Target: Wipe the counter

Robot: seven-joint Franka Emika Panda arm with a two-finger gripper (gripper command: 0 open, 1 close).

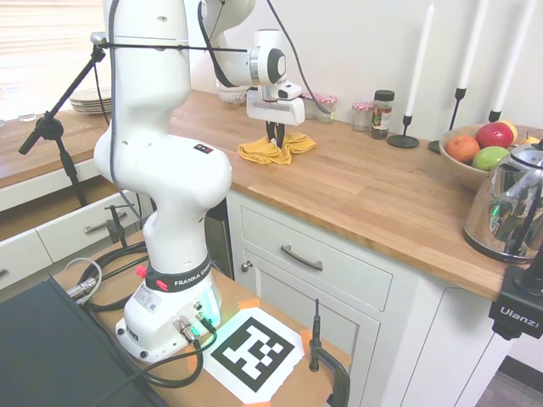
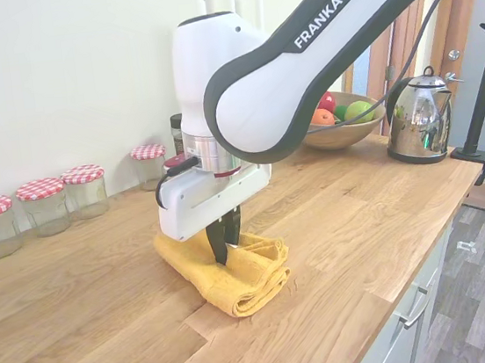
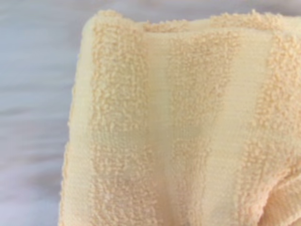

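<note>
The wrist view shows only yellow terry cloth (image 3: 178, 127), its ribbed pile filling most of the picture, with a blurred pale strip of counter (image 3: 33, 117) beside it.

The second exterior view shows what that cloth (image 2: 236, 275) is: a folded, bunched yellow towel lying on the wooden counter (image 2: 92, 324), well in from its front edge. The gripper (image 2: 224, 241) points straight down into it, the dark fingers drawn together and pinching a fold of the towel. Behind it along the wall stand four glass jars (image 2: 46, 205) with red-checked lids. Further along are a fruit bowl (image 2: 342, 129) and a steel kettle (image 2: 419, 115).

The first exterior view takes the same spot from the arm's base side. There the cloth (image 1: 276, 149) is small and mid-counter, and the gripper (image 1: 276, 133) comes down on its middle. This view also shows the white cabinets (image 1: 322, 280) under the counter (image 1: 382, 195), a spice jar (image 1: 382, 114) near the wall, three tall white candles (image 1: 420, 59) in dark holders, and a stack of plates (image 1: 92, 102) far back on a lower wooden surface.
</note>
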